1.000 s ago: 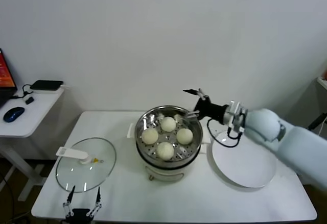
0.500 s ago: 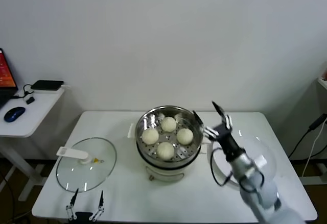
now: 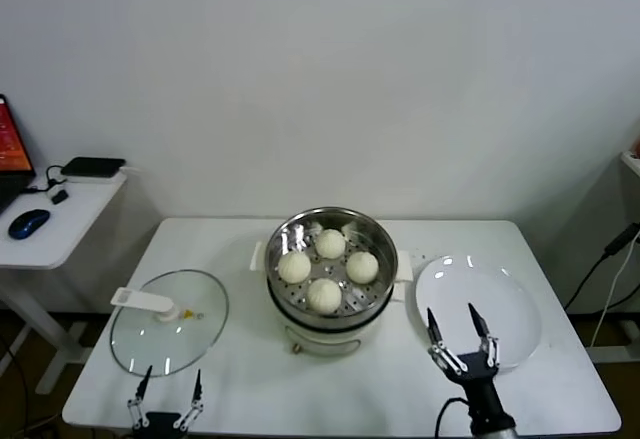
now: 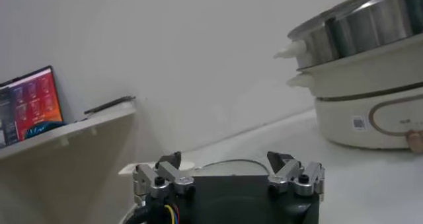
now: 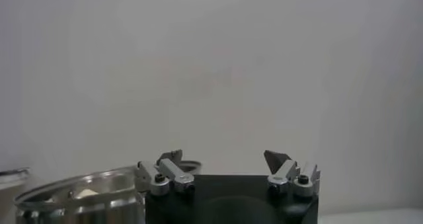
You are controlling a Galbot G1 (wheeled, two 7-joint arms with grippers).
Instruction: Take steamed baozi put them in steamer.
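All four buns [image 3: 322, 265] sit in the steamer [image 3: 330, 304], plate [image 3: 508, 344] bare; right gripper [image 3: 460, 337] and left gripper [image 3: 166, 389] both above the table, jaws apart, empty — task looks done.

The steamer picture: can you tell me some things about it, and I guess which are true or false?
1. Four baozi sit inside the steamer. True.
2. The white plate holds one bun. False: it holds none.
3. The right gripper is pinching a bun. False: it is open, holds nothing, and is still moving back toward the table's front edge, well above the table.
4. The glass lid covers the steamer. False: it lies on the table to the left.
5. The left gripper is open near the lid. True.
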